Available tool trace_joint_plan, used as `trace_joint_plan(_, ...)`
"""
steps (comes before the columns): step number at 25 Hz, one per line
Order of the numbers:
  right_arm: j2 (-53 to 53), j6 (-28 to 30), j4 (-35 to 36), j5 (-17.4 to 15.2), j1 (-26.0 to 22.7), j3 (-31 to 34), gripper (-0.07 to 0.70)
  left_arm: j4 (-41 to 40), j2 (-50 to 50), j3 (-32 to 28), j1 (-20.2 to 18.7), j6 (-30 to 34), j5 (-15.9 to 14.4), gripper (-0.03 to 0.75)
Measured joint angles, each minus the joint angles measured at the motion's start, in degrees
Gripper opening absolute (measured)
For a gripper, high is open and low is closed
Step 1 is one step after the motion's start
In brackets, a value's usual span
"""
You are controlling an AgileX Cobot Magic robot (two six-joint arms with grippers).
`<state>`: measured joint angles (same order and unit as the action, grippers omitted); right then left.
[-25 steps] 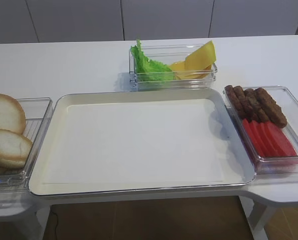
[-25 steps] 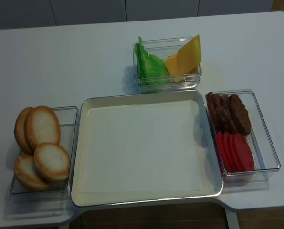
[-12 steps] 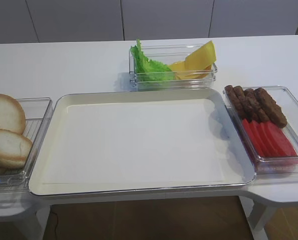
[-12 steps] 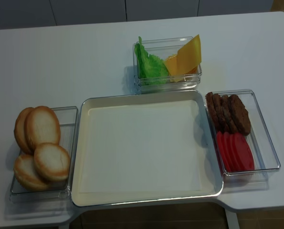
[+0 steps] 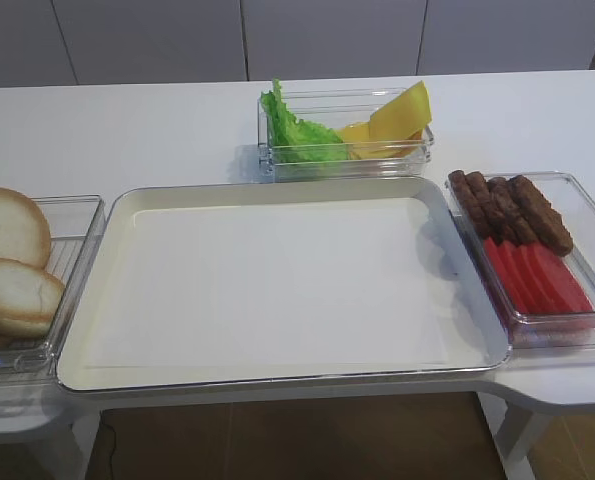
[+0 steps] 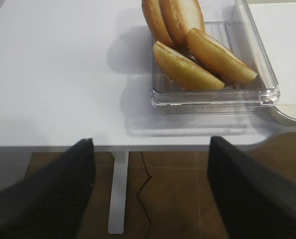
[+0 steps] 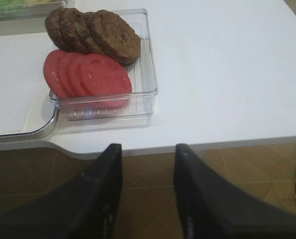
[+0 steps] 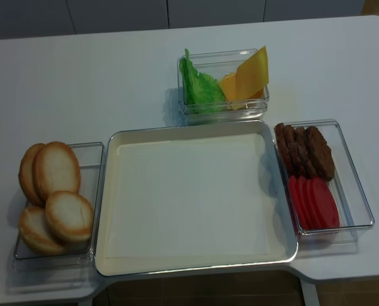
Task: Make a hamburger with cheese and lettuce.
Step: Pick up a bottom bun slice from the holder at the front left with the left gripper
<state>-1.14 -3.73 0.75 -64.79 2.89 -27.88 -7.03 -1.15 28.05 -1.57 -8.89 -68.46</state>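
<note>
Several bun halves (image 8: 55, 197) lean in a clear box (image 8: 93, 159) left of the white tray (image 8: 195, 134); they also show in the left wrist view (image 6: 195, 55) and the first high view (image 5: 12, 270). Green lettuce (image 8: 199, 86) and yellow cheese slices (image 8: 250, 73) share a clear box behind the tray; the first high view shows the lettuce (image 5: 292, 130) and the cheese (image 5: 397, 115) too. My left gripper (image 6: 150, 169) is open and empty, held off the table's front edge below the bun box. My right gripper (image 7: 148, 179) is open and empty off the front edge, below the meat box. Neither shows in the high views.
A clear box (image 8: 351, 172) right of the tray holds dark brown meat patties (image 8: 304, 150) and red slices (image 8: 313, 201), also in the right wrist view (image 7: 88, 74). Brown floor and a white table leg (image 6: 117, 194) lie below the table edge.
</note>
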Motion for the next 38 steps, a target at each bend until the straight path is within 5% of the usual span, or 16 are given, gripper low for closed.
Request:
trace_joint_plan(9,0.0,0.2,0.0,0.0,0.0,0.0,0.268,0.5,0.0,0.2,0.0,0.4,0.0,0.524)
trace_joint_plan(17,0.0,0.2,0.0,0.0,0.0,0.0,0.268,2.0,5.6,6.2,0.0,-1.6,0.3,0.524)
trace_joint_plan(26,0.0,0.2,0.0,0.0,0.0,0.0,0.267,-6.1,21.3,11.2,0.0,-14.0,8.2,0.524)
trace_joint_plan(38,0.0,-0.1,0.0,0.0,0.0,0.0,0.235,-7.4,48.9,22.6,0.1,-14.2,14.2,0.524)
